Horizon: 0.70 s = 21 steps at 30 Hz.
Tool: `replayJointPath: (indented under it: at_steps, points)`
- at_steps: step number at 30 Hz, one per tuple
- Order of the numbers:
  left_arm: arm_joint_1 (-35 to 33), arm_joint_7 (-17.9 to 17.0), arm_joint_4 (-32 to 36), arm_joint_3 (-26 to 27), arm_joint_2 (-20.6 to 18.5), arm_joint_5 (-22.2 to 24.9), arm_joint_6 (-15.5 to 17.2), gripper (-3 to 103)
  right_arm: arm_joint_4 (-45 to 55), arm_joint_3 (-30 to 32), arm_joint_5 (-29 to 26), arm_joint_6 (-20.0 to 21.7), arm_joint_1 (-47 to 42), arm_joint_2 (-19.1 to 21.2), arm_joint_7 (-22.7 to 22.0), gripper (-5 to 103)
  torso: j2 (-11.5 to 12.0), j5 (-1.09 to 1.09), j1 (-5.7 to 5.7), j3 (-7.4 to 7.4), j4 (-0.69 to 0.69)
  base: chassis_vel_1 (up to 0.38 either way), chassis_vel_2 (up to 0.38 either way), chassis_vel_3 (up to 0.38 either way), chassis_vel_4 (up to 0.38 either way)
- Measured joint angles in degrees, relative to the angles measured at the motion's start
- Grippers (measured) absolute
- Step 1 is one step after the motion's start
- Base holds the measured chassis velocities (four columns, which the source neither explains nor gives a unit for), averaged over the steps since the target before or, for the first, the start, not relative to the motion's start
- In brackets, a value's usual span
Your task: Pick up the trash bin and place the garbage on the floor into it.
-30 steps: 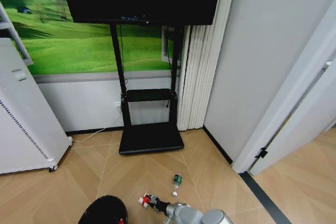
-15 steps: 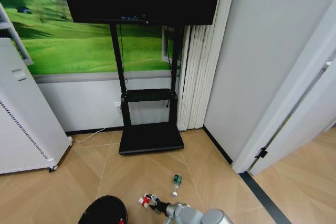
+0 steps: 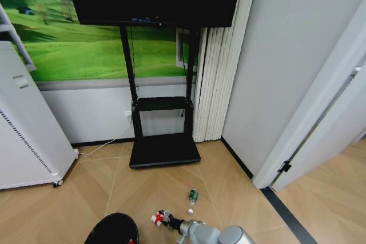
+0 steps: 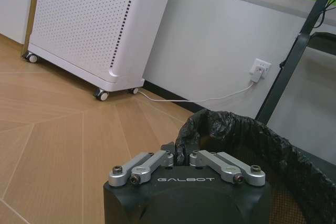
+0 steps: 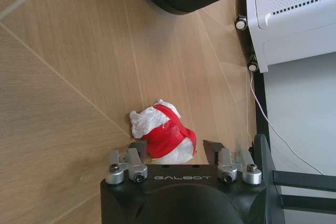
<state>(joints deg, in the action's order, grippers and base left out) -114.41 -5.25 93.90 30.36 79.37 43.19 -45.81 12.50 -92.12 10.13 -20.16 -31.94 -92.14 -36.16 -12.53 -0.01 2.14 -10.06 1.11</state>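
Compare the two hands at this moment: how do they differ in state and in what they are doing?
The left hand is shut on the trash bin's black liner rim; the right hand is open. The left hand holds its load off the floor beside the robot; the right hand sits low over the red-and-white wrapper, fingers either side of it. Both bear the same Galbot marking.

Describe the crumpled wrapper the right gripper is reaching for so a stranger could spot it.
Below the TV stand, on the wood floor beside the black bin, the wrapper lies between the open right gripper fingers. It's crumpled white with a red band; the bottle nearby is clear and green-labelled.
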Motion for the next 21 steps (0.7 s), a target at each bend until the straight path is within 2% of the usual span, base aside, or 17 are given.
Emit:
replayJointPath:
  at_steps: [1,2,4,5,8,11,12,14,16,17,20,21]
  points:
    - [0.0,0.0,0.0,0.0,0.0,0.0,0.0,8,-0.2,0.2,0.2,0.0,-0.1,0.0,0.0,62,0.0,0.00,0.00,0.00,0.00,0.000,0.000,0.000,0.000]
    - [0.0,0.0,0.0,0.0,0.0,0.0,0.0,8,-0.2,0.2,0.2,0.0,-0.1,0.0,0.0,62,0.0,0.00,0.00,0.00,0.00,0.000,0.000,0.000,0.000]
    - [-0.1,0.1,0.1,0.0,0.1,0.0,-0.1,8,-0.4,0.5,1.0,-0.3,-0.3,0.0,-0.1,50,0.0,0.00,0.00,0.00,0.00,0.000,0.000,0.000,0.000]
    - [-0.1,0.1,0.1,0.0,0.1,0.0,-0.1,8,-0.4,0.5,1.0,-0.3,-0.3,0.0,-0.1,50,0.0,0.00,0.00,0.00,0.00,0.000,0.000,0.000,0.000]
    - [-0.2,0.4,0.1,-0.1,0.0,0.2,-0.4,8,-0.5,0.6,1.4,-0.7,-0.4,0.0,-0.2,34,0.0,0.00,0.00,0.00,0.00,0.000,0.000,0.000,0.000]
    - [-0.3,0.5,0.1,0.0,0.0,0.2,-0.7,8,-0.5,0.9,1.9,-1.0,-0.4,0.0,-0.5,28,0.0,0.00,0.00,0.00,0.00,0.000,0.000,0.000,0.000]
    - [-0.4,0.5,0.1,0.0,-0.1,0.3,-0.7,8,-0.5,1.3,2.5,-1.2,-0.4,0.0,-0.9,18,0.0,0.00,0.00,0.00,0.00,0.000,0.000,0.000,0.000]
    - [-0.5,0.5,0.2,0.1,-0.2,0.3,-0.7,8,-0.5,1.8,2.9,-1.4,-0.3,0.0,-1.2,18,0.0,0.00,0.00,0.00,0.00,0.000,0.000,0.000,0.000]
    - [-0.7,0.5,0.8,0.4,-0.3,0.3,-0.7,8,-0.6,4.0,5.3,-2.7,0.0,0.0,-3.2,4,0.0,0.00,0.00,0.00,0.00,0.000,0.000,0.000,0.000]
    - [-0.7,0.5,0.8,0.4,-0.3,0.3,-0.7,8,-0.6,4.0,5.3,-2.7,0.0,0.0,-3.2,4,0.0,0.00,0.00,0.00,0.00,0.000,0.000,0.000,0.000]
    - [-1.1,0.3,1.8,1.0,-0.7,0.6,-0.7,8,-0.5,8.9,9.3,-6.8,1.2,0.0,-4.5,18,0.0,0.01,0.00,0.00,0.00,0.000,0.000,0.000,0.000]
    - [-1.1,0.3,1.8,1.0,-0.7,0.6,-0.7,8,-0.5,8.9,9.3,-6.8,1.2,0.0,-4.5,18,0.0,0.01,0.00,0.00,0.00,0.000,0.000,0.000,0.000]
